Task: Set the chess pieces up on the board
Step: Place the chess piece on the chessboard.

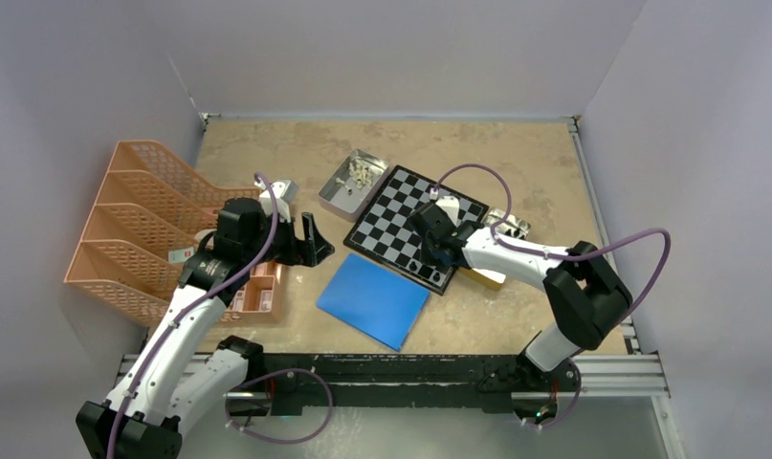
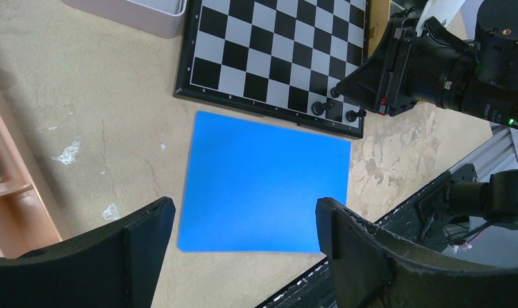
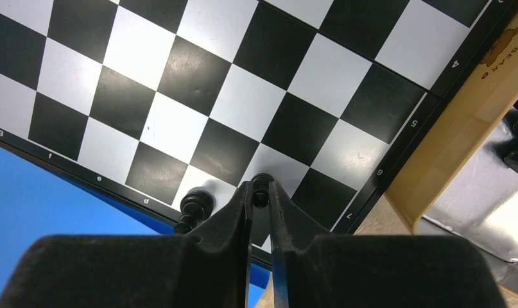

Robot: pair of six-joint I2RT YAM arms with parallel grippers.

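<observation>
The board lies at the table's middle, tilted. My right gripper is at the board's near right corner, shut on a small black chess piece that stands on or just above a white square. A second black piece stands just left of it in the edge row. The left wrist view shows three black pieces at that corner of the board. My left gripper is open and empty, above the table left of the board. Pale pieces lie in a tin.
A blue sheet lies in front of the board. The open metal tin is at the board's far left. A second tin, yellow outside and silvery inside, is at its right. An orange file rack and a pink tray stand at left.
</observation>
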